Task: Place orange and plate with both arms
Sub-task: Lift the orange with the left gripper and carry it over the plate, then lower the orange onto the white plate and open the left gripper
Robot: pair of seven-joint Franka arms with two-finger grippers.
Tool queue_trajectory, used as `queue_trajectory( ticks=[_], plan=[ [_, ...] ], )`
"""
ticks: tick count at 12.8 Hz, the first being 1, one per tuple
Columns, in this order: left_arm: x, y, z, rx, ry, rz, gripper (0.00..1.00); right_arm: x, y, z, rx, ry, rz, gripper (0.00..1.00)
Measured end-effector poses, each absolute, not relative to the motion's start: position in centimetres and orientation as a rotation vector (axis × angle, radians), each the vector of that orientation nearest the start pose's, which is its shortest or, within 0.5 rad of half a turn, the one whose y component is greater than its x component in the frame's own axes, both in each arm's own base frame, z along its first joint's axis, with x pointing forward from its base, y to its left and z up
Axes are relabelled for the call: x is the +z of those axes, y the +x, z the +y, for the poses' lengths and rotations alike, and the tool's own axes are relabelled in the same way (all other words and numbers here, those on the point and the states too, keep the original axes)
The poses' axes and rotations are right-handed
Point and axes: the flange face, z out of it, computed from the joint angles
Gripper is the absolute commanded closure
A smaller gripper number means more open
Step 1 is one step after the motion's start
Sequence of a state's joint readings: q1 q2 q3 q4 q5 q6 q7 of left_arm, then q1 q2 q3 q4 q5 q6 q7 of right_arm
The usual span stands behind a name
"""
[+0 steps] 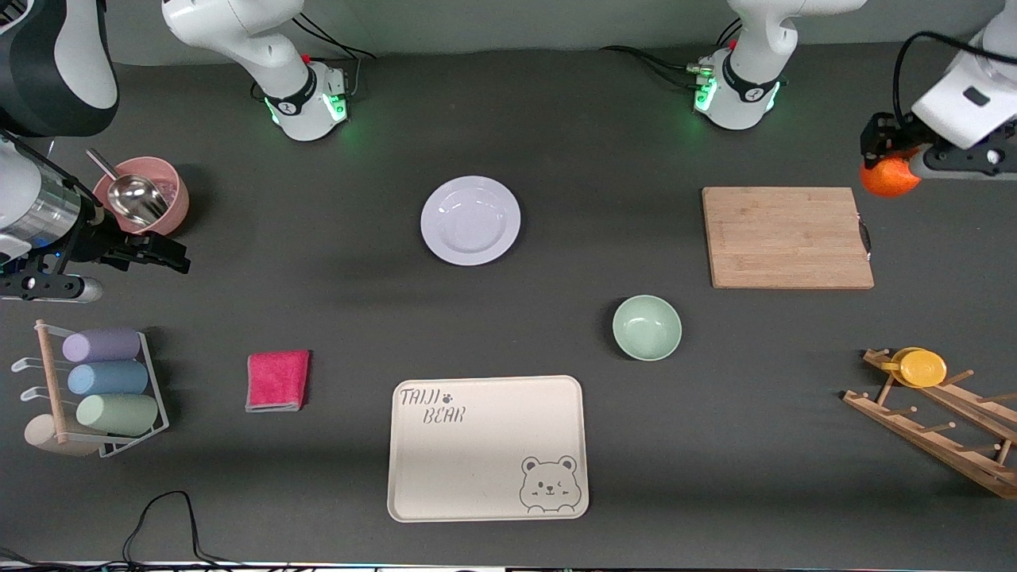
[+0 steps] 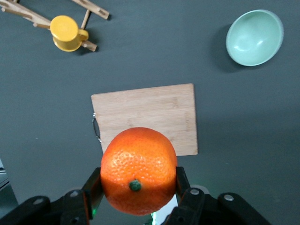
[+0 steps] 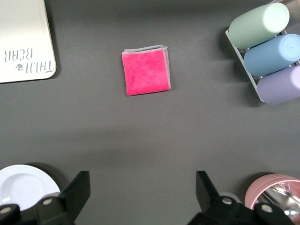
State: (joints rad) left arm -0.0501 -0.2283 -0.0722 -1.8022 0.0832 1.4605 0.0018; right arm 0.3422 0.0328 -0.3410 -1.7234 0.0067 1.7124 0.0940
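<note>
My left gripper (image 1: 883, 163) is shut on the orange (image 1: 890, 176) and holds it up in the air at the left arm's end of the table, beside the wooden cutting board (image 1: 786, 237). In the left wrist view the orange (image 2: 138, 170) sits between the fingers (image 2: 92, 187) with its green stem end showing, over the board (image 2: 146, 115). The white plate (image 1: 470, 220) lies on the table between the two bases; its edge shows in the right wrist view (image 3: 21, 185). My right gripper (image 1: 163, 256) is open and empty, in the air at the right arm's end; it also shows in the right wrist view (image 3: 143, 187).
A pale-green bowl (image 1: 647, 326), a cream bear-print tray (image 1: 488, 448) and a pink cloth (image 1: 278, 380) lie nearer the front camera. A pink bowl with a metal scoop (image 1: 143, 195) and a rack of cups (image 1: 103, 385) stand at the right arm's end. A wooden rack with a yellow cup (image 1: 922, 368) stands at the left arm's end.
</note>
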Motion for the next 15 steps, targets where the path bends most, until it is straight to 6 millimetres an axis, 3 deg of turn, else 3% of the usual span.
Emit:
queue_trajectory(
  ticks=[2,4,6,9,11,15],
  plan=[
    [62.5,46.0,-11.2,0.167,-3.068,0.079,1.0,54.6,56.9,-0.1,0.067,-3.139,0.159,0.0],
    [60.7,44.7,-20.3,0.156,-3.075,-0.036,1.0,54.6,56.9,0.4,0.067,-3.138,0.144,0.0],
    [57.7,42.7,-30.0,0.125,-3.083,-0.139,1.0,54.7,56.8,0.7,0.066,-3.138,0.134,0.0],
    [52.9,39.6,-41.4,0.136,-3.149,-0.328,1.0,54.7,56.9,0.8,0.06,-3.138,0.133,0.0],
    [48.5,37.6,-47.3,0.17,-3.184,-0.356,1.0,54.7,56.9,0.3,0.056,-3.137,0.148,0.0],
    [36.7,33.5,-56.4,0.184,-3.185,-0.363,1.0,54.8,57.0,-1.4,0.04,-3.133,0.194,0.0]
  ],
)
